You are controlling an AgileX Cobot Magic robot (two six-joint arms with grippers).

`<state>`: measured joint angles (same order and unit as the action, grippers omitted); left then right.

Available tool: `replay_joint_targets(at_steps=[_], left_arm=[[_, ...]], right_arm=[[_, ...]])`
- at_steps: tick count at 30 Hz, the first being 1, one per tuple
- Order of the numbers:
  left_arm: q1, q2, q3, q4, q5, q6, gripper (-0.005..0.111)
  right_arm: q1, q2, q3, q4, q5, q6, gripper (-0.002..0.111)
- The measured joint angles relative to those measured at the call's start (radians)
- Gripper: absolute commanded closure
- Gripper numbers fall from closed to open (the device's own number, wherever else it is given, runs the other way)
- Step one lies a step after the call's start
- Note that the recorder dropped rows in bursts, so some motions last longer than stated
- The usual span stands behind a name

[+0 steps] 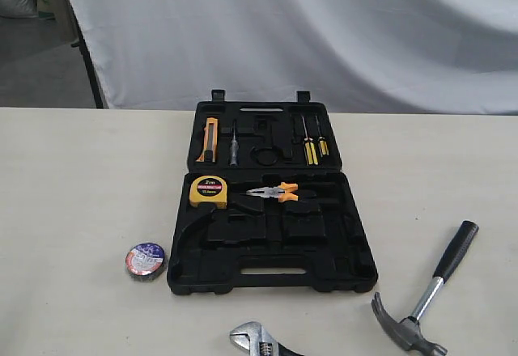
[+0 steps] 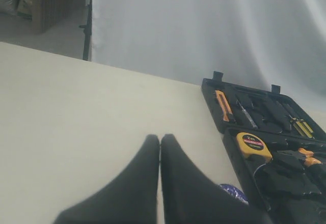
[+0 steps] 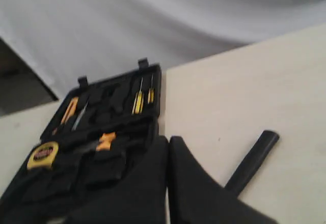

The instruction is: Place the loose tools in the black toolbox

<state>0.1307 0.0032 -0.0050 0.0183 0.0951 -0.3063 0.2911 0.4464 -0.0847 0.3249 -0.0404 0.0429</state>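
Observation:
The black toolbox (image 1: pixel 353 239) lies open at the table's middle, also seen in both wrist views (image 2: pixel 232 145) (image 3: pixel 155 99). A dark tape roll (image 1: pixel 146 260) with a blue-white label lies to its left; a sliver of that tape roll (image 2: pixel 235 192) peeks past the left fingers. The silver wrench (image 1: pixel 257 341) lies at the front edge. The claw hammer (image 1: pixel 429 295) lies at the front right, its black handle (image 3: pixel 253 160) beside the right fingers. My left gripper (image 2: pixel 160 137) is shut and empty above bare table. My right gripper (image 3: pixel 168 139) is shut and empty. Neither gripper shows in the exterior view.
In the toolbox sit a yellow tape measure (image 1: pixel 209 191), orange-handled pliers (image 1: pixel 275 192), an orange knife (image 1: pixel 210 139) and yellow screwdrivers (image 1: pixel 310 150). A white sheet (image 1: pixel 291 32) hangs behind the table. Bare tabletop (image 1: pixel 73 186) stretches to the left and right of the box.

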Motion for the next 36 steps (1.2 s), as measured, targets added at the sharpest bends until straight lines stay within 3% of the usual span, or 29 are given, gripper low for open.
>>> replay_joint_targets(at_steps=[9, 18, 24, 29, 31, 36], left_arm=[[0.0, 0.0, 0.0, 0.0, 0.0, 0.0, 0.106], [0.0, 0.0, 0.0, 0.0, 0.0, 0.0, 0.106], [0.0, 0.0, 0.0, 0.0, 0.0, 0.0, 0.106], [0.0, 0.0, 0.0, 0.0, 0.0, 0.0, 0.106], [0.0, 0.0, 0.0, 0.0, 0.0, 0.0, 0.106], [0.0, 0.0, 0.0, 0.0, 0.0, 0.0, 0.106]], right_arm=[[0.316, 0.424, -0.041, -0.002, -0.166, -0.075, 0.109], [0.562, 0.68, -0.125, -0.004, -0.204, -0.043, 0.109], [0.672, 0.76, -0.223, -0.008, -0.209, -0.049, 0.109], [0.708, 0.842, -0.316, -0.009, -0.211, -0.072, 0.108], [0.711, 0.886, -0.36, -0.009, -0.213, -0.091, 0.103], [0.711, 1.017, -0.485, -0.009, -0.185, -0.103, 0.069]])
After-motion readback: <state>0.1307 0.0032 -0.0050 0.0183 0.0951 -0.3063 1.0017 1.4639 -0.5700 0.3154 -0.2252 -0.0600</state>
